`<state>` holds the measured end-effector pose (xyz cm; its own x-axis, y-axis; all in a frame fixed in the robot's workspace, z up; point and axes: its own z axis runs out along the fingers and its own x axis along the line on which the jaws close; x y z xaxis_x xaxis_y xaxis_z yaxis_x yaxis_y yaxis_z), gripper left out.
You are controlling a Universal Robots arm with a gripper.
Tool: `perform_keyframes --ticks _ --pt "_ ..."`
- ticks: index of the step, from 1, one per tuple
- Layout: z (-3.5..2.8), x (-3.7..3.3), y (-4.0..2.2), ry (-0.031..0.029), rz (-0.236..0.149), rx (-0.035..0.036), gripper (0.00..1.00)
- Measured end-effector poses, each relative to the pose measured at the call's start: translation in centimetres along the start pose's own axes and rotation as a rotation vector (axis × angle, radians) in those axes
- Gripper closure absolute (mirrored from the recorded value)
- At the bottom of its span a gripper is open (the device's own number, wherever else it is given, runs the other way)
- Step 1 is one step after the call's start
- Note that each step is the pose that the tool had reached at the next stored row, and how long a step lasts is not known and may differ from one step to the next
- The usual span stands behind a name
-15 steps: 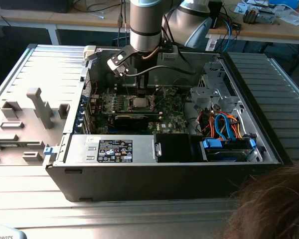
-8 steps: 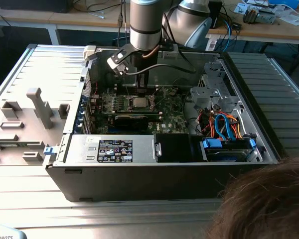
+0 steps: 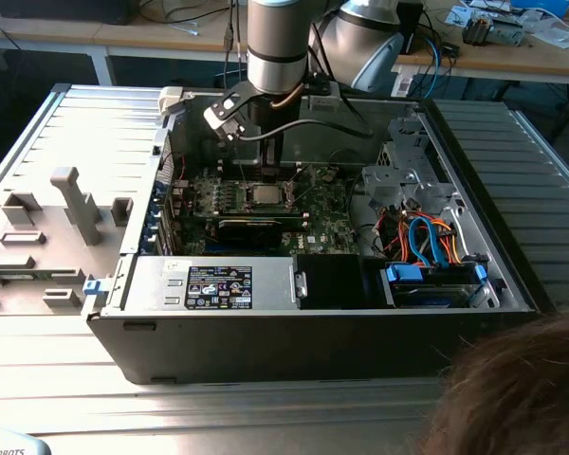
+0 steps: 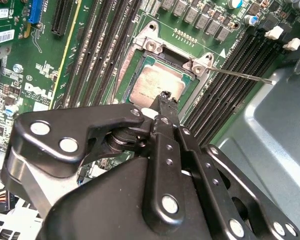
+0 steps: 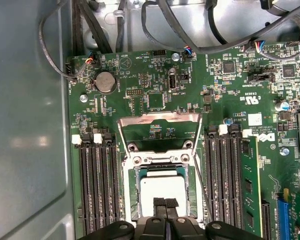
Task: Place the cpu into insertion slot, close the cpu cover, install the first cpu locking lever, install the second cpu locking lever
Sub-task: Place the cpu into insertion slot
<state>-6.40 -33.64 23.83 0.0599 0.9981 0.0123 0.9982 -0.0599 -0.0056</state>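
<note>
Sitting in the one insertion slot (image 5: 160,159), near the middle of the exterior view, is one cpu (image 3: 266,193). One cpu cover (image 5: 160,118) stands open. One gripper (image 5: 165,201), fingers pressed together, hides part of the cpu.

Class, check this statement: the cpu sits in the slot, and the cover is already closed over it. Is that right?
One part is wrong. The cpu does sit in the slot, but the cover is open, swung back off the slot, as the first wrist view shows.
</note>
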Motion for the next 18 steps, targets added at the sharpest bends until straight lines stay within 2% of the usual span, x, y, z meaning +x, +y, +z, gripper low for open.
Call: perform_keyframes --ticks 4,10,15,18 --pt "-0.70 0.01 0.00 0.0003 0.000 0.0000 0.89" --pt "-2.38 0.03 -0.01 0.0013 0.000 0.0000 0.89" --pt "-3.06 0.04 -0.02 0.0046 0.000 0.0003 0.89" --pt "-3.06 0.04 -0.01 0.0068 0.000 0.0003 0.89"
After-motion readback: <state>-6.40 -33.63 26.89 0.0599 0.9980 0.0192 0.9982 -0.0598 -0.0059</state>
